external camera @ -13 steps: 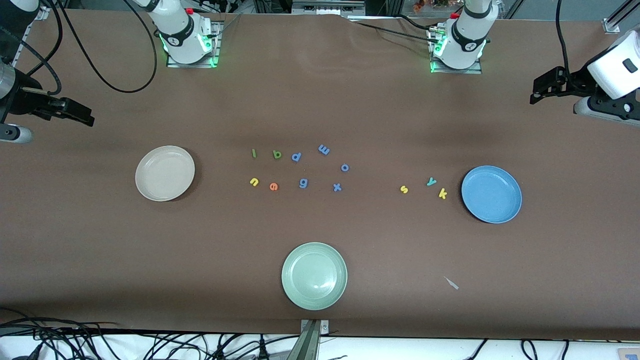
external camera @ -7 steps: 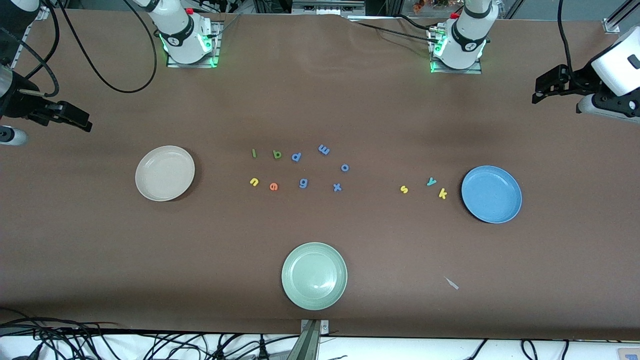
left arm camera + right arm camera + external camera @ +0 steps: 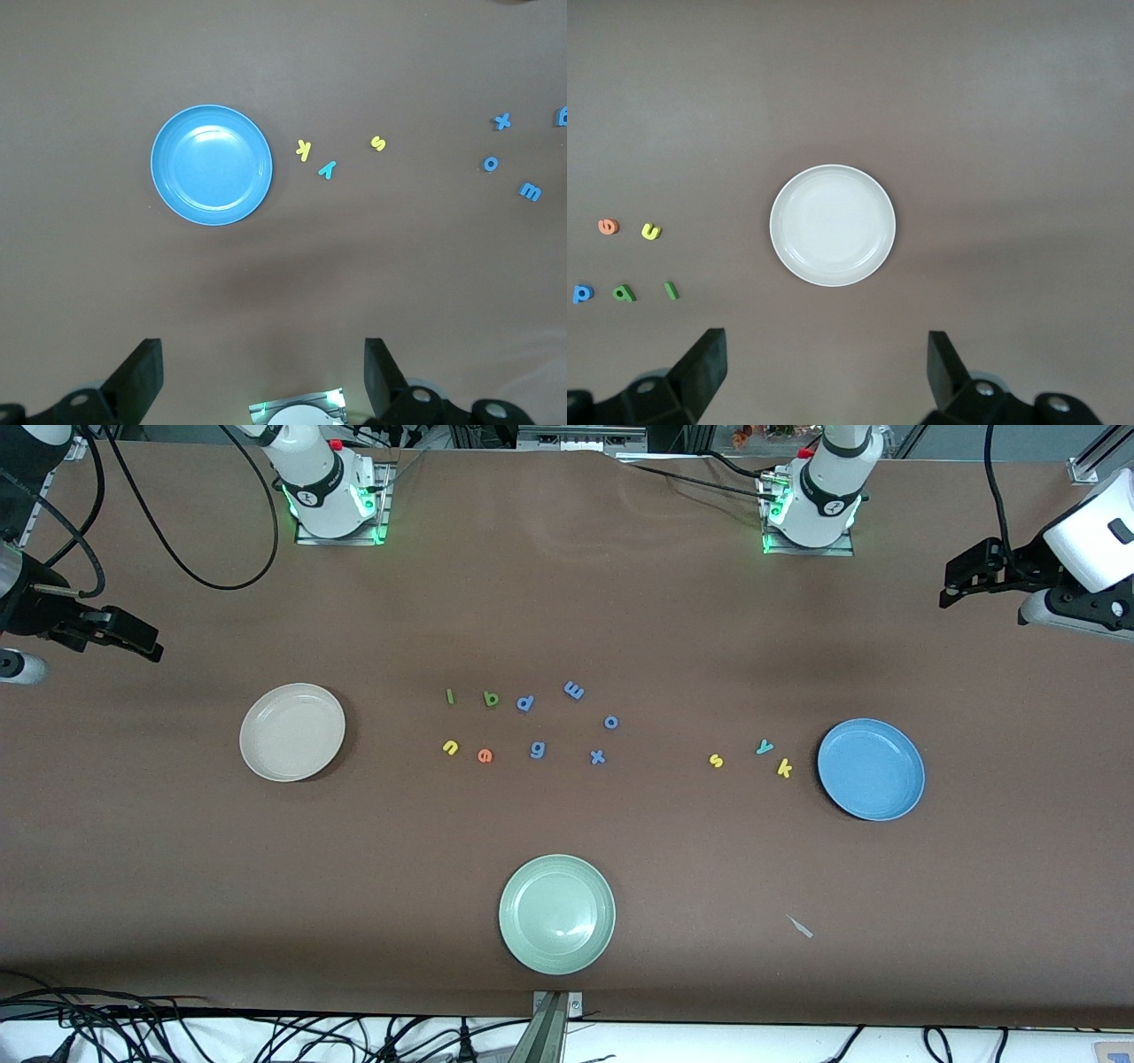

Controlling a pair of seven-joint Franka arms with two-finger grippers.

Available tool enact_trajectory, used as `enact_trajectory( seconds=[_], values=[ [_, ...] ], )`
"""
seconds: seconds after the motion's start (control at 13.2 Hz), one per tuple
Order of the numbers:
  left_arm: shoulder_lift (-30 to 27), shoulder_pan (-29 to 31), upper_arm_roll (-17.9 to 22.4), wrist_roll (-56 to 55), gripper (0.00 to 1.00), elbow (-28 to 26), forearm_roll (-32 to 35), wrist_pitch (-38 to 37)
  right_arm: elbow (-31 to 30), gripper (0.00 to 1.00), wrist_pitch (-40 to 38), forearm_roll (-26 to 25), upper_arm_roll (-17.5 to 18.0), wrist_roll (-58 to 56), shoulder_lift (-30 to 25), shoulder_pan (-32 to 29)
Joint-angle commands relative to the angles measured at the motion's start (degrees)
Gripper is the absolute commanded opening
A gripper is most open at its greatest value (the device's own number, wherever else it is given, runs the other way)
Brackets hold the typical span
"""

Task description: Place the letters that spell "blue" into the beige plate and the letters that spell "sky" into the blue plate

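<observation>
Aloft, both open claws, empty.

A robotics lab: two bolted-down arm bases on a brown-covered table, loose cables along its edge.

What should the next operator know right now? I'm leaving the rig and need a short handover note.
Left gripper: open, holds nothing, up over the left arm's end of the table. Right gripper: open, holds nothing, up over the right arm's end.
Beige plate and blue plate: nothing in either.
Green l, green b, yellow u and orange e lie on the table mid-way, among the blue letters.
Yellow s, teal y and yellow k lie beside the blue plate.
Done: nothing. Left: all twelve letters to place.
</observation>
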Motion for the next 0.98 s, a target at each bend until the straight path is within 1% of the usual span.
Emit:
enact_trajectory(
  seconds=[0.0,0.15,0.91],
  values=[
    [0.5,-0.3,0.1,-0.7,1.0,1.6,0.9,-1.3,-0.1,1.0,0.3,0.9,0.5,-0.2,-0.2,-0.6],
    [0.5,-0.2,0.1,-0.7,1.0,1.2,0.9,-1.5,-0.2,1.0,0.3,1.6,0.4,-0.2,-0.2,-0.6],
    [0.6,-0.5,0.0,-0.8,1.0,1.5,0.9,-1.4,-0.3,1.0,0.3,1.6,0.4,-0.2,-0.3,-0.7]
  ],
)
